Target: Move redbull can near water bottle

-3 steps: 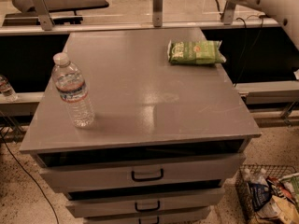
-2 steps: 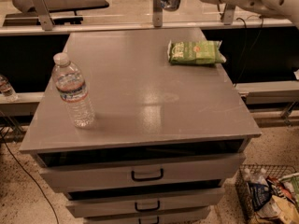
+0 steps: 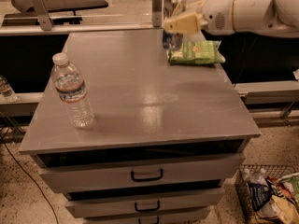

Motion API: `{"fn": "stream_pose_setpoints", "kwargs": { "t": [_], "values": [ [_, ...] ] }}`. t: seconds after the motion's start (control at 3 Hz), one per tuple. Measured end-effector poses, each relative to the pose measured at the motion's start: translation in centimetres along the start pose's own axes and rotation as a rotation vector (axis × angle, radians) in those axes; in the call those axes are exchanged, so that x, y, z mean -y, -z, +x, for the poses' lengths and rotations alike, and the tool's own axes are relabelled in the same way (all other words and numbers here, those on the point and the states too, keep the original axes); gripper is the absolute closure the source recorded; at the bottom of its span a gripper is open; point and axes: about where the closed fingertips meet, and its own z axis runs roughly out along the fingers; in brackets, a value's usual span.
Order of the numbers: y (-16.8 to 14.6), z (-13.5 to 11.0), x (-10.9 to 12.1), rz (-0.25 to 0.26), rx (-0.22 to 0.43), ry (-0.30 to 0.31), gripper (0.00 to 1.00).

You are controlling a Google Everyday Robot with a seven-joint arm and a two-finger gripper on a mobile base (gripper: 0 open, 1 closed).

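The water bottle stands upright on the left side of the grey cabinet top; it is clear with a white cap and a red, white and blue label. The redbull can is upright above the top, just left of a green bag. My gripper reaches in from the upper right and is shut on the can, one pale finger crossing the can's front. The can's base is clear of the top. The can is far from the bottle, across the top.
A green snack bag lies at the far right of the top. A smaller clear bottle shows at the left edge, below the top. Drawers are under the top. A wire basket of packets sits on the floor at the lower right.
The arm has come down and slightly to the right, bringing the can into view above the top beside the green bag. The water bottle has not moved.
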Motion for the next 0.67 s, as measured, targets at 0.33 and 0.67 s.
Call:
{"fn": "stream_pose_setpoints", "kwargs": {
  "t": [0.33,0.67],
  "values": [
    [-0.1,5.2,-6.2,-0.191,-0.096,-0.023,1.0],
    [-0.4,8.9,-11.3,-0.324,-0.147,-0.043,1.0]
  ]
}}
